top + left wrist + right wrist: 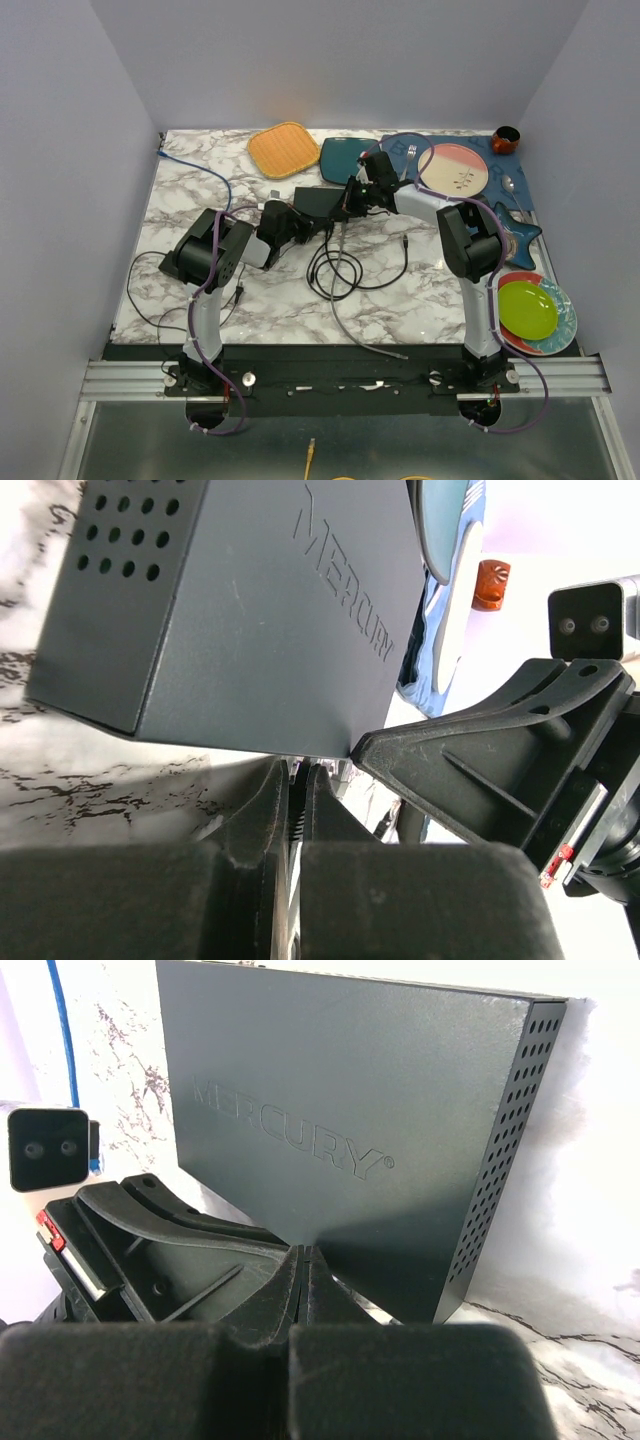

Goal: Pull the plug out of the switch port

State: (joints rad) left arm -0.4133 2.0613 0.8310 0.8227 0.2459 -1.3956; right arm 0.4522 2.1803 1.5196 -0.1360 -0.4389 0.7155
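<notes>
Near the middle of the overhead view we find the switch (pixel 320 203) on the desk (pixel 200 190), its long axis running left to right across the frame. Both arms meet along its lower edge, the left and right grippers close together near its middle, each pinched shut. In both wrist views the switch fills the upper frame, just beyond the fingertips. We cannot see the plug itself, nor whether either gripper has it. The black cable (pixel 335 268) loops away below the switch, so we judge the pull runs toward the bottom of the frame.
</notes>
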